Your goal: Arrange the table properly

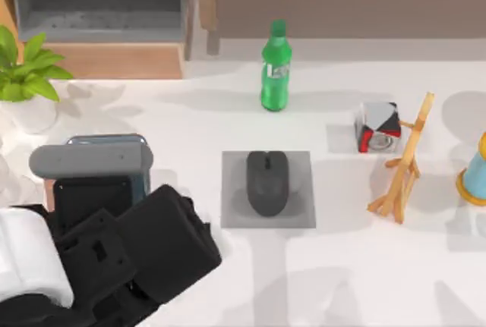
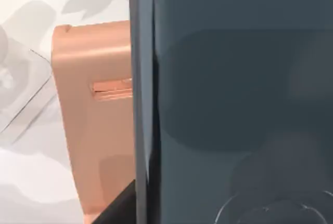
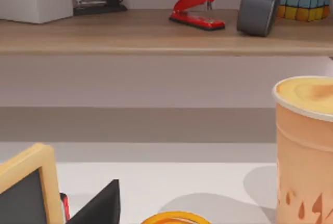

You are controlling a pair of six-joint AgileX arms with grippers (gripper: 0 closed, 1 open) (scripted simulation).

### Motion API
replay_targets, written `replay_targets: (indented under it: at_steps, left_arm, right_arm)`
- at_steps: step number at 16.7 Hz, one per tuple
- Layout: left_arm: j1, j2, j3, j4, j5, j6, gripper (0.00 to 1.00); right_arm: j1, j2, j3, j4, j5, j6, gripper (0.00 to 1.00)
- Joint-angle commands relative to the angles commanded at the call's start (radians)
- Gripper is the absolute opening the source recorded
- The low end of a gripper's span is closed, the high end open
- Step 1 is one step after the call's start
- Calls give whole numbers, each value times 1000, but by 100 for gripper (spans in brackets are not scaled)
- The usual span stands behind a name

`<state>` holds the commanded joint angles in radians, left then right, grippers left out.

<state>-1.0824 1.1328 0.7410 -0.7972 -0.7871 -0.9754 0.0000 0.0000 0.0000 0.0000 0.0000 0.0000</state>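
Table (image 1: 228,266) spreads beneath left arm at lower left; left end effector state: cannot tell.

dark slate panel (image 2: 239,99) — peach block (image 2: 93,120), white table (image 2: 26,182)

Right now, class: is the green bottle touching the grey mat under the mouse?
Apart. The top view shows bare table between the green bottle and grey mat.

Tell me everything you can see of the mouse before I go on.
The mouse is black and matte, plastic by its look, with a small scroll wheel near its far end. It lies flat, lengthwise toward the bottle, on the middle of a grey square mat on the white table. Only the mat touches it; the left arm is off to its left.
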Motion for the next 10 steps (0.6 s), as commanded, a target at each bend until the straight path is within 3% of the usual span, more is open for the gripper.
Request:
replay_targets:
  at_steps: [4, 10]
  left_arm:
    - [-16, -192, -102, 18, -196, -17, 0]
    - [-15, -226, -121, 21, -231, -19, 0]
  right_arm:
    - [0, 0, 0, 0, 0, 0, 100]
    - [0, 0, 0, 0, 0, 0, 100]
